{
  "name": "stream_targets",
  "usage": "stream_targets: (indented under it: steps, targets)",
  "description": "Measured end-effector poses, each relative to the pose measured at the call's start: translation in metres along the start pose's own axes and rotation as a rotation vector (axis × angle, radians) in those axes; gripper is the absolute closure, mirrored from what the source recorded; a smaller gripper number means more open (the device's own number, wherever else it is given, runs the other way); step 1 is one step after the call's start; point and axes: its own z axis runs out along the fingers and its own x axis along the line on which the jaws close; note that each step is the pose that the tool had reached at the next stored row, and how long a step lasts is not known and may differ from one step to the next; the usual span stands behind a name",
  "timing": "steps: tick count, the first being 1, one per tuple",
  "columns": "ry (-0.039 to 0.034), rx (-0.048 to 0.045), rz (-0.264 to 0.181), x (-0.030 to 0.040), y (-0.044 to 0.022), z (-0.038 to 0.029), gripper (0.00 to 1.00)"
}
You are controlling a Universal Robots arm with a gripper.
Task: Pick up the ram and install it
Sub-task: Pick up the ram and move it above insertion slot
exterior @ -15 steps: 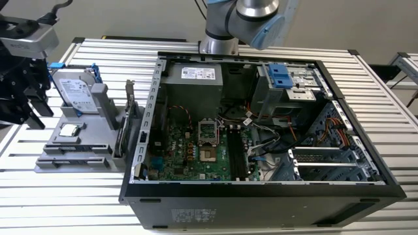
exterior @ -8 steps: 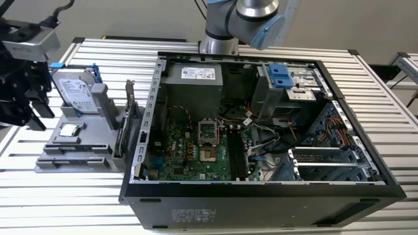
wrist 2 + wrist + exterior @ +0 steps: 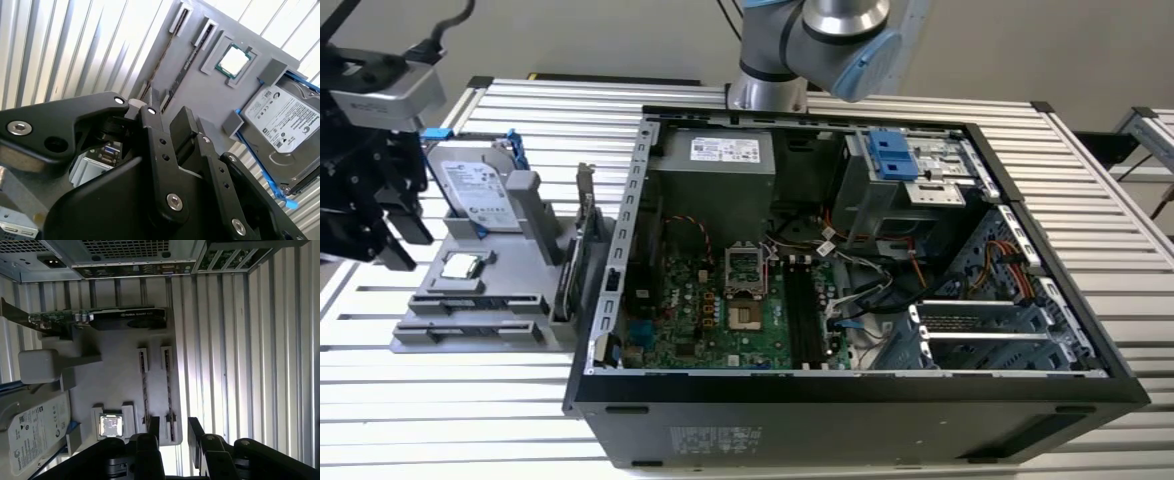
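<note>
**Item:** ram, a long, thin circuit-board stick. It stands on edge in the slot nearest the long side of a flat grey plastic holder tray. It is seen edge-on, so its chips and colour cannot be told. A second thin strip stands in the slot just beside it.

**Handling (judged):**
- It is probably light and stiff, but brittle if bent.
- The flat faces carry the parts and the bottom edge the contacts.
- The sound hold is across the two faces, high on the board near mid-length.
- A straight pull along the slot should keep it from binding.

**Gripper:** black two-fingered gripper, pointing down at the tray over one end of the ram.
- The jaws are parted, with one of the fingers to each side of the stick's line.
- They hold nothing.
- The tips are well above board height.

**Arm:** grey jointed arm. It rises behind the case and reaches out to the exterior view's left, above the tray.

**Also on the tray:**
- small square silver processor chip
- silver hard drive in a blue bracket
- black graphics card

**Beyond:** open black computer case lying on its side, with its green motherboard exposed. It sits just beside the tray on the ribbed aluminium table.
</note>
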Motion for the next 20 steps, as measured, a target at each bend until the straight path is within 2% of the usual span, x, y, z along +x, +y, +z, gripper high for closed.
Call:
stream_targets:
  steps: [9,20]
  targets:
    - [-0.0042,-0.0004,0.000,0.0001,0.0000,0.0046,0.00]
    - [-0.0128,-0.0011,0.000,0.0003,0.0000,0.0099,0.00]
